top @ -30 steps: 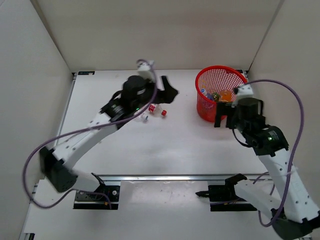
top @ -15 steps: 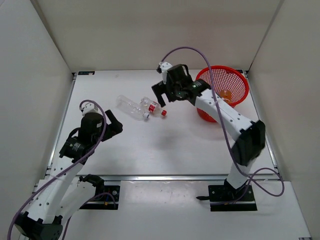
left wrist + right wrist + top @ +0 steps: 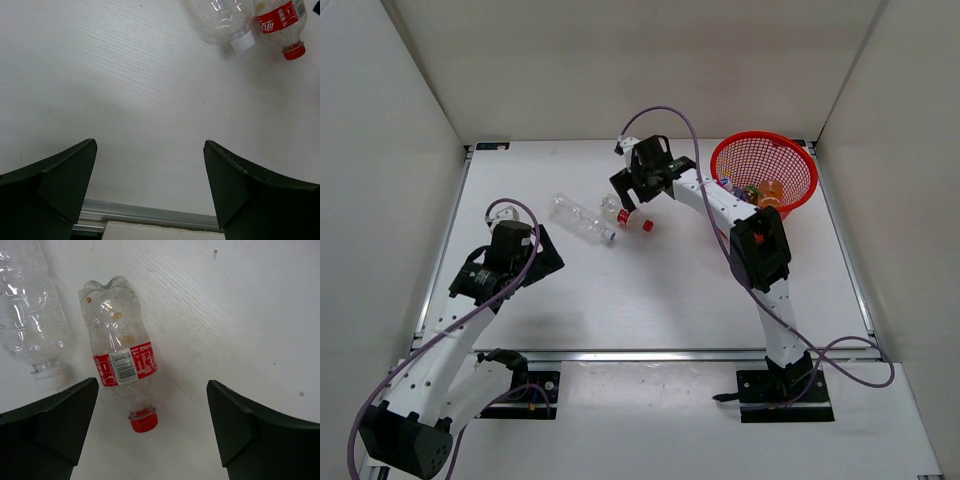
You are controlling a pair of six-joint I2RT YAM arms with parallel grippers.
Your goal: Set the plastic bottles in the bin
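A plain clear bottle [image 3: 576, 217] and a clear bottle with a red label and cap [image 3: 634, 221] lie side by side on the white table. My right gripper [image 3: 626, 196] hovers open just above the red-label bottle [image 3: 120, 352], its fingers either side of the neck end, touching nothing. The plain bottle [image 3: 30, 325] lies just left of it. My left gripper [image 3: 548, 258] is open and empty, low over the table, left and nearer than both bottles [image 3: 227, 20]. The red mesh bin [image 3: 798, 160] at the back right holds orange [image 3: 770, 190], green and blue-labelled bottles.
White walls close the table on the left, back and right. A metal rail [image 3: 650, 354] runs along the near edge. The right arm's purple cable [image 3: 665, 112] loops above the bin side.
My left arm has pulled back from the bottles to the near left. My right arm has swung from the bin over to the red-label bottle.
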